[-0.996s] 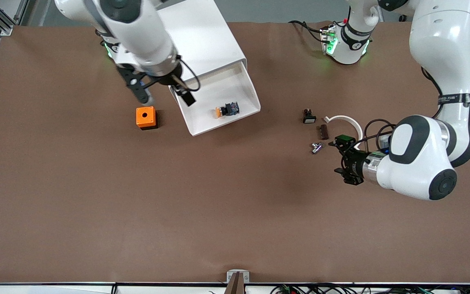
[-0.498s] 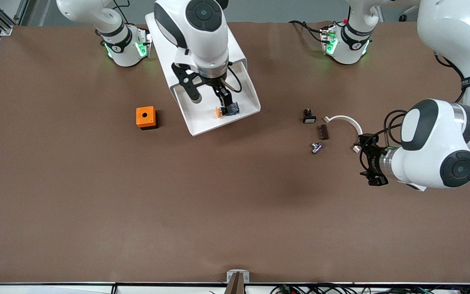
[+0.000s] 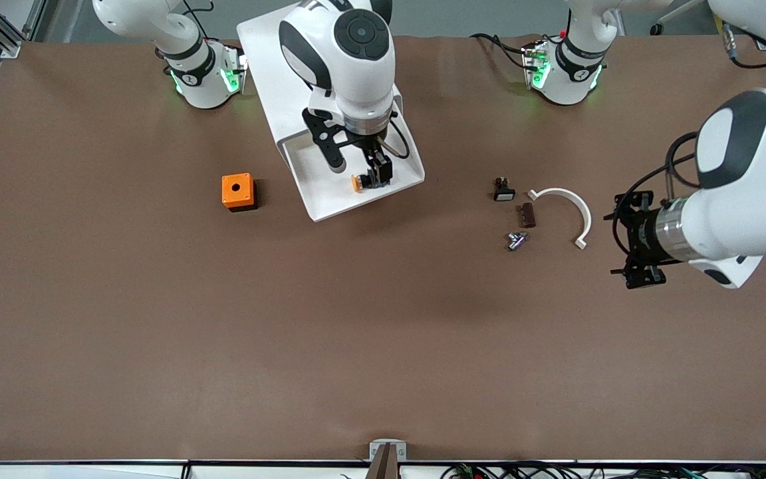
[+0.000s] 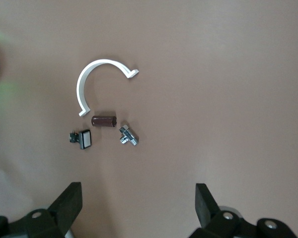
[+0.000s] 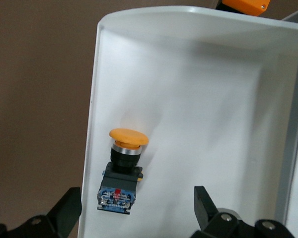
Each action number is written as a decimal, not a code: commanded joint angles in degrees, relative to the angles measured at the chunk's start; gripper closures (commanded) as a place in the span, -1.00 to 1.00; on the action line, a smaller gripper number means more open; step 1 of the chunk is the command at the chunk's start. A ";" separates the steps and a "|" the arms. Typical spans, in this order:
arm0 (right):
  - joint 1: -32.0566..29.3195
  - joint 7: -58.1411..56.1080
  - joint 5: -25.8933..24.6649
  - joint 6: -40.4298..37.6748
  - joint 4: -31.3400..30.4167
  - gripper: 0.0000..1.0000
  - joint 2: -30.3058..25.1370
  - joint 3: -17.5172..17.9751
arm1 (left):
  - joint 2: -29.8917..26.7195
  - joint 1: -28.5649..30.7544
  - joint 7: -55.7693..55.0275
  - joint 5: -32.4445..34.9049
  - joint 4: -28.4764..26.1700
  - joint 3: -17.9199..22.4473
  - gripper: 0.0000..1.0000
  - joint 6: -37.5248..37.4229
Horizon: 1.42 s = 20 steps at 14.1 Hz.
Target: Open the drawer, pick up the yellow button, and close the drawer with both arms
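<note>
Right hand (image 3: 354, 164) spread over button (image 3: 359, 181)

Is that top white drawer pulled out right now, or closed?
Pulled out. The drawer sticks out of the white cabinet, its inside bare to view, with the button lying inside.

Button (image 3: 360, 181) in open drawer (image 3: 330, 193); cube (image 3: 237, 191) beside drawer, toward right arm's end, seemingly apart.

Table (image 3: 157, 319): brown, plain. Drawer (image 3: 330, 199) + cabinet (image 3: 270, 60): white. Button (image 5: 123, 168): orange cap, black body, blue base w/ red mark. Cube (image 3: 237, 191): orange, dark hole. Clip (image 3: 566, 199): white. Cylinder (image 4: 104, 120): dark brown. Arms white w/ black bands; bases lit green.
</note>
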 commanded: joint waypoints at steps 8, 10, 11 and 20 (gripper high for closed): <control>0.55 3.34 -0.99 1.75 4.85 -1.00 5.68 -0.47 | -6.29 -0.11 23.44 1.04 -2.92 -3.84 -1.00 0.24; 0.55 3.34 -0.99 1.75 4.86 -1.00 5.78 -0.47 | -3.83 -0.20 25.75 1.04 -2.92 -3.84 -1.00 1.99; 0.55 3.34 -1.07 1.75 4.85 -1.00 5.78 -0.47 | -2.69 -0.28 25.75 0.96 -2.92 -3.93 -1.00 3.13; 1.08 3.43 -0.99 2.10 4.85 -1.00 6.66 -0.47 | -2.50 -4.41 28.22 1.04 -7.76 -5.33 -1.00 3.49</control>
